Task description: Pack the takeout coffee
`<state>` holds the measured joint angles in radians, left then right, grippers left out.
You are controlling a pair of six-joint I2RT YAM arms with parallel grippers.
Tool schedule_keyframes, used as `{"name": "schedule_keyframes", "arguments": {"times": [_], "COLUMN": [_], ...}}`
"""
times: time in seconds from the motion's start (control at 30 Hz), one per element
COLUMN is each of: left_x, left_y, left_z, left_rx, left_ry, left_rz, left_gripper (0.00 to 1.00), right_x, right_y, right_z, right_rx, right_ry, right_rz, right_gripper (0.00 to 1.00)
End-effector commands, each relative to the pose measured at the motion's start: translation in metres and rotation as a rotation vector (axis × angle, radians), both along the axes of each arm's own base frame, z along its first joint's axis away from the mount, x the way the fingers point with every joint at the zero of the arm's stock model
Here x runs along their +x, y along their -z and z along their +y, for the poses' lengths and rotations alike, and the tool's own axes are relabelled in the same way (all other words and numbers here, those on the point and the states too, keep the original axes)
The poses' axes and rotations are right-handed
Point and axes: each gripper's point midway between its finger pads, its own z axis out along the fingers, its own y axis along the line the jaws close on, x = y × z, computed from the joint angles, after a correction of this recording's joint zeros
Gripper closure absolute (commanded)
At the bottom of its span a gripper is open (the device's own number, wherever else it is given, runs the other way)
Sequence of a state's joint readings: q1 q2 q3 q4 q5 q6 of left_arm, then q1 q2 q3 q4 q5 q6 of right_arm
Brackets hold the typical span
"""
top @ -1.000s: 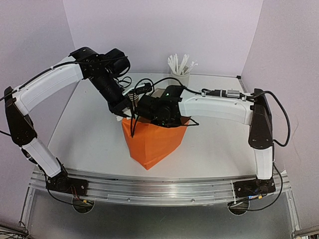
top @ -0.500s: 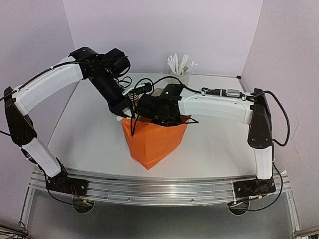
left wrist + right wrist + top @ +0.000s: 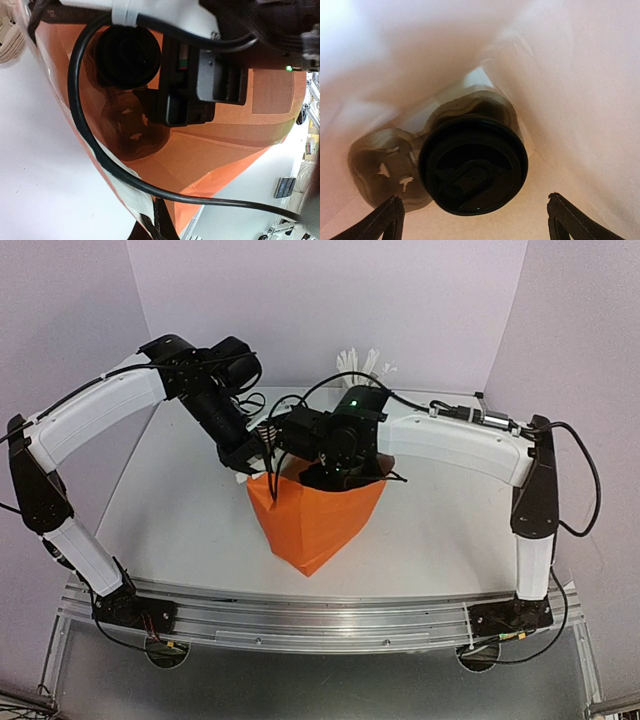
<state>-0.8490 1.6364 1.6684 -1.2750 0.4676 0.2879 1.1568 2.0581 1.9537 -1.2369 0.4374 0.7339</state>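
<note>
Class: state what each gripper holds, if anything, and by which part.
Left gripper: the orange bag, pinched at its top rim. Right gripper: nothing; open above the coffee cup inside the bag.

The right hand (image 3: 474,210) hangs inside the mouth of the orange bag (image 3: 315,525), fingers spread wide; straight below it the takeout coffee (image 3: 472,165) fills only part of the bag floor, leaving a narrow gap outside the lid under each fingertip; the bag walls close in on both sides of the hand and ahead of it, so the one open way is straight up; below and to the left, one socket of the cardboard carrier (image 3: 380,172) lies open; the left hand (image 3: 248,460) pinches the rim just beside the right hand; a black cable (image 3: 82,115) loops across the opening between them; bare tabletop (image 3: 180,510) spreads outward of each hand.
</note>
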Motion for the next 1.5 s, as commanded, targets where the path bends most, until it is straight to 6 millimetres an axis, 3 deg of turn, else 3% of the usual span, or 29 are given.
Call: {"name": "schedule_keyframes", "arguments": {"times": [0.0, 0.37, 0.63, 1.0, 1.27, 1.47], "left_x": [-0.013, -0.012, -0.009, 0.01, 0.005, -0.005], "left_y": [0.003, 0.004, 0.001, -0.009, -0.01, -0.018], "left_z": [0.011, 0.01, 0.011, 0.015, 0.014, 0.015], "left_rx": [0.047, 0.057, 0.06, 0.09, 0.083, 0.058], "left_ry": [0.041, 0.041, 0.039, 0.052, 0.07, 0.12], "left_rz": [0.003, 0.006, -0.013, -0.14, -0.114, -0.099], "left_gripper": [1.0, 1.0, 1.0, 1.0, 1.0, 1.0], "right_x": [0.014, 0.016, 0.012, 0.003, -0.01, -0.013], "right_y": [-0.067, -0.106, -0.13, -0.177, -0.214, -0.241], "right_z": [-0.003, -0.005, 0.012, -0.018, -0.004, -0.004], "right_rx": [0.113, 0.188, 0.231, 0.364, 0.583, 0.677], "right_ry": [-0.003, -0.009, -0.095, -0.031, -0.141, -0.169], "right_rz": [-0.131, -0.206, -0.259, -0.319, -0.35, -0.397], "right_gripper": [0.05, 0.02, 0.04, 0.05, 0.05, 0.05]}}
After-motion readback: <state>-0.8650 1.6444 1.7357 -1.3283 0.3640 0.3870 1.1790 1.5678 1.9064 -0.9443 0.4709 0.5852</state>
